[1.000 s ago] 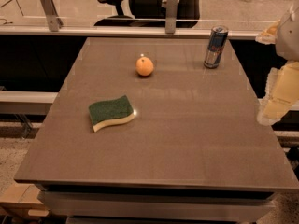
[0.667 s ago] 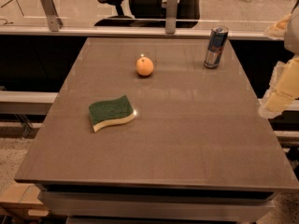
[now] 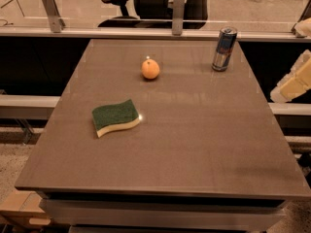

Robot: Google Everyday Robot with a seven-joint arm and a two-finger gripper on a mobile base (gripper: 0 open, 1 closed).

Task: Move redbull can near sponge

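Approach is judged the step in hand: the redbull can (image 3: 224, 48) stands upright and untouched near the far right corner of the table (image 3: 194, 144), well apart from the sponge (image 3: 115, 117) lying flat on the near left. The gripper (image 3: 293, 84) hangs off the table's right edge, only partly in view, and it is fully open. A good grasp would likely come from the side at mid-height, square across the slim body, since a tall can tips easily. The carry should pass on the near side of the orange (image 3: 150, 69). The can shows blue and silver panels with a red mark, but no lettering is readable, and nothing else bears writing.
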